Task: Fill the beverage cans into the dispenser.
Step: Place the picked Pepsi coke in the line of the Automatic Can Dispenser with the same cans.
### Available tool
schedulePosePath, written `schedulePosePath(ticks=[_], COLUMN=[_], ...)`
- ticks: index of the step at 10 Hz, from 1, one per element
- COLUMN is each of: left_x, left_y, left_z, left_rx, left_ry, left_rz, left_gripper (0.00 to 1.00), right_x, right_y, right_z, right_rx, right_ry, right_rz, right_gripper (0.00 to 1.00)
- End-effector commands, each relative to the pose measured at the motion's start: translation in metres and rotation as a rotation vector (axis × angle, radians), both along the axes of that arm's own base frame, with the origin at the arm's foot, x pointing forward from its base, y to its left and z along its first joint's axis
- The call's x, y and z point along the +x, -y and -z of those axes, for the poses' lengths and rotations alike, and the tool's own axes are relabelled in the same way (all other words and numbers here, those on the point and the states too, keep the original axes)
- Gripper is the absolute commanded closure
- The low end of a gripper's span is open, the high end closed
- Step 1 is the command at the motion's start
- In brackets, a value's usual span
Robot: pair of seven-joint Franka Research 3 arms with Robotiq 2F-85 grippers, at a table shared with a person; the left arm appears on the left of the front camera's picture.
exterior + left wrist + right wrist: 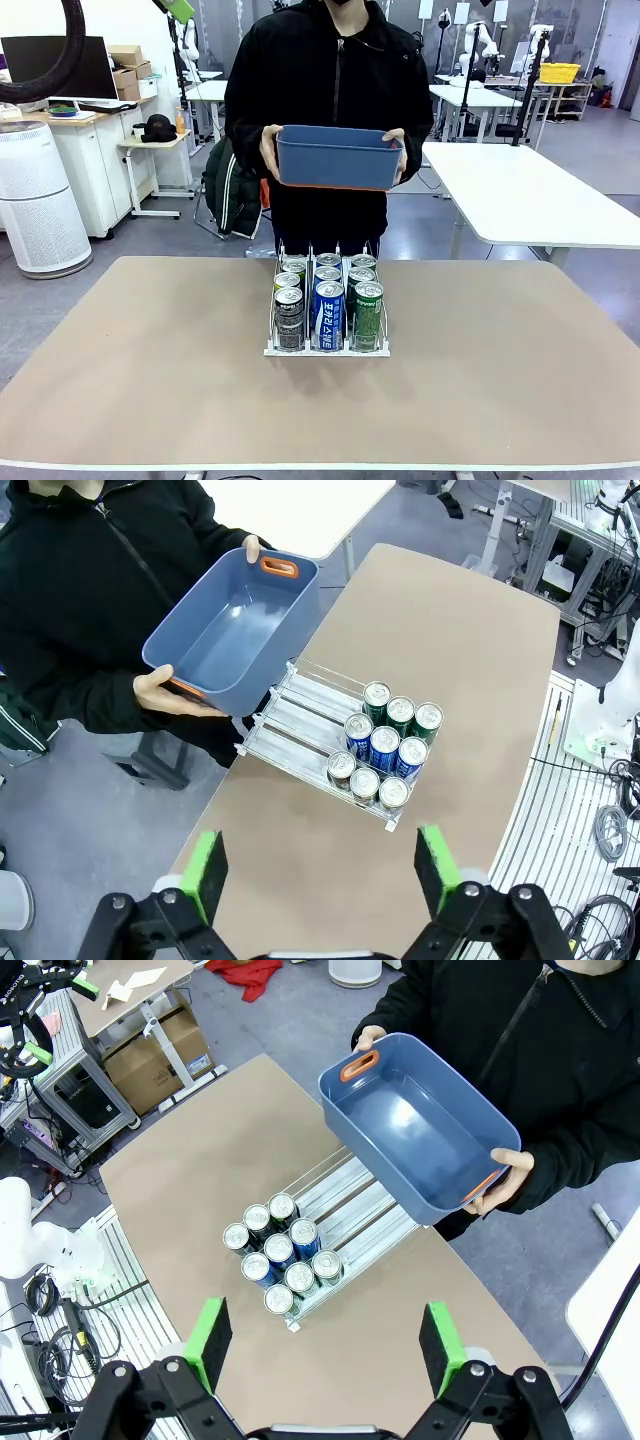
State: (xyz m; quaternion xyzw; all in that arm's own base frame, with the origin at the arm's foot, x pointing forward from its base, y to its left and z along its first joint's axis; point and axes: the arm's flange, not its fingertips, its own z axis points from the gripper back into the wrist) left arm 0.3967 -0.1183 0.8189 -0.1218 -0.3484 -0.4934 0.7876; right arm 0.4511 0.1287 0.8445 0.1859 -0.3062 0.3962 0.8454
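Nine beverage cans [328, 300] stand three to a lane at the near end of the dispenser [327, 349], mid-table.

I see the person at the far side holding a blue bin [337, 157] in both hands, above and beyond the rack; the wrist views look into it and show it empty. My left gripper [320, 865] and right gripper [325, 1340] both hang high over the table with fingers spread wide, holding nothing. I judge the lanes' far halves still take more cans, yet I see no loose can to pick. Risk from here: descending near the packed rows, a spread finger could clip a can top and topple the row, or meet the bin. Only the wrist views show the bare far rails; the front view shows the cans' liveries.
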Motion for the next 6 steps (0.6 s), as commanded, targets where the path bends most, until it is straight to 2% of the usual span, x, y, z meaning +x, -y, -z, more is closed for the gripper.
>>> schedulePosePath(ticks=[1, 6], left_x=[-0.0008, -0.0008], left_y=[-0.0014, -0.0014], left_z=[-0.0013, -0.0013], left_rx=[-0.003, -0.003], left_ry=[-0.006, -0.006], left_rz=[-0.001, -0.001], left_gripper=[0.0, 0.0], right_x=[-0.001, -0.001], right_y=[0.0005, 0.0005], right_z=[-0.0009, -0.0009], right_rx=[-0.001, -0.001], right_ry=[-0.001, -0.001], right_rz=[-0.002, -0.002], right_gripper=[0.0, 0.0])
